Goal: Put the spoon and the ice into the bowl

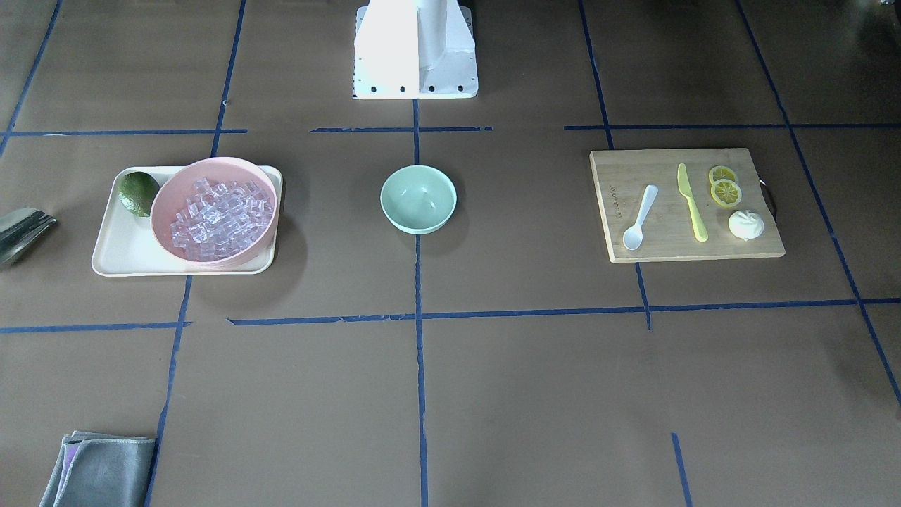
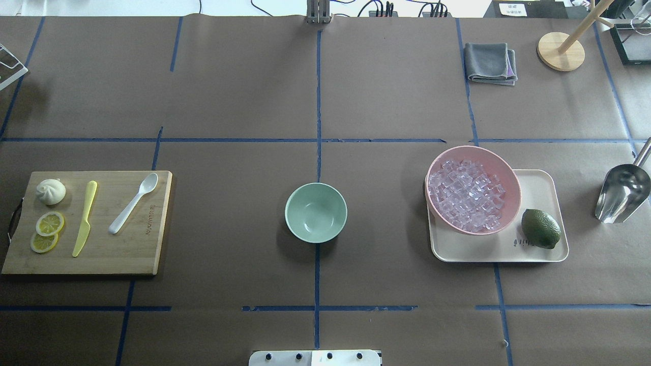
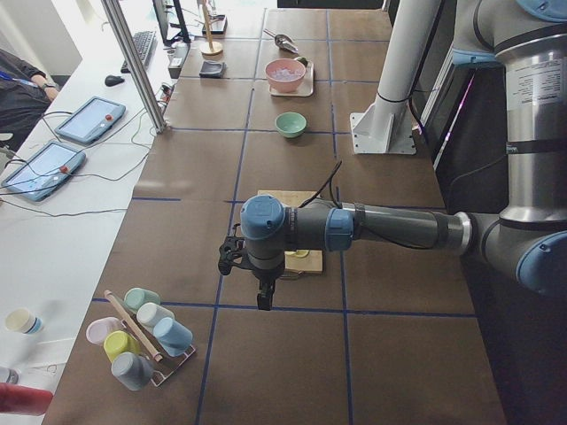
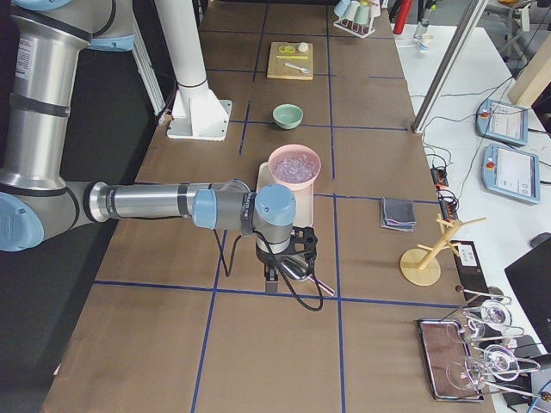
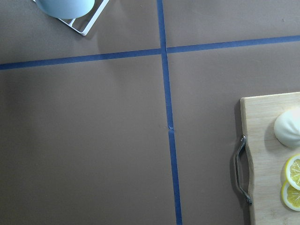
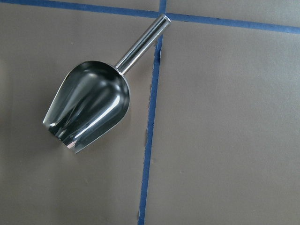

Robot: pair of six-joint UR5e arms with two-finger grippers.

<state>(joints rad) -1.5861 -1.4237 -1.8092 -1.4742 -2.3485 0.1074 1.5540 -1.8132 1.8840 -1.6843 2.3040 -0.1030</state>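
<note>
One small white plastic spoon (image 1: 639, 218) lies at the right of the front-facing view, flat on a wooden cutting board (image 1: 662, 248); its rounded scoop points to the lower left and its flat handle goes up and to the right. Beside it on the board are a yellow-green knife (image 1: 691, 203), two lemon slices (image 1: 724, 186) and a white bun (image 1: 745, 225). At the centre stands the green bowl (image 1: 418, 199), round and matte, with its smooth inside fully visible; it is well apart from the spoon. At the left a wider pink bowl (image 1: 163, 204) sits on a cream tray (image 1: 123, 248); the ice (image 1: 219, 218), many clear glassy cubes, is heaped inside it, and a lime (image 1: 138, 193) lies on the tray just beside it.

In the overhead view the sides are reversed: board at the left, green bowl at the centre on a blue tape line, tray at the right; a metal scoop (image 2: 621, 192) lies near the right edge.

In the exterior left view the left gripper (image 3: 264, 301) hangs over the table near the board; whether its fingers are apart or together I cannot tell.

In the exterior right view the right gripper (image 4: 272, 282) hangs beside the scoop, near the tray; its fingers I cannot judge either.

The left wrist view shows the board's corner at the right edge, with its handle, the bun and the lemon slices; the right wrist view shows the scoop lying on the brown surface, its handle over the tape.
</note>
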